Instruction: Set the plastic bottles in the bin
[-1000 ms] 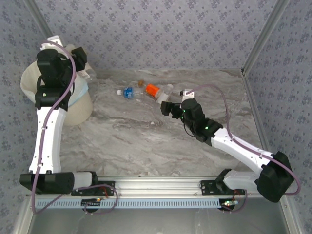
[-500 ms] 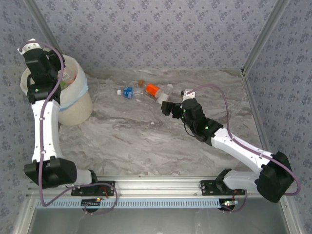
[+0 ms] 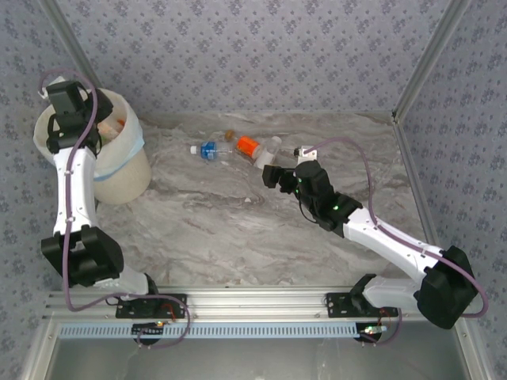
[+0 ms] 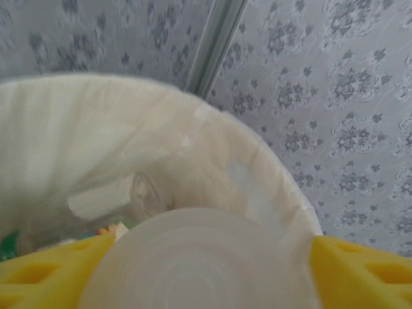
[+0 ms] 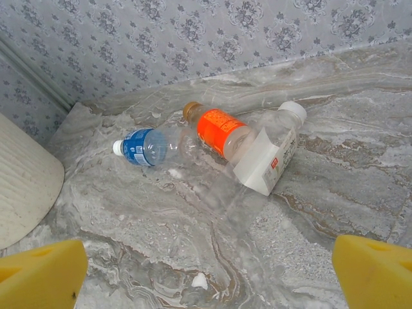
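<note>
I find the left gripper (image 4: 206,277) clamped on a clear bottle (image 4: 193,248) above the bin (image 4: 273,168). The right gripper (image 5: 209,273) stands spread wide, empty.

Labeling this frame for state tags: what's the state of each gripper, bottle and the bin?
left gripper: shut on the held bottle, above the bin
held bottle: clear, gripped, not yet dropped
right gripper: open, empty
bin: upright, bag-lined
blue-label bottle: capped, lying on table
orange-label bottle: capped, lying against white-label bottle
white-label bottle: capped, lying on table
</note>
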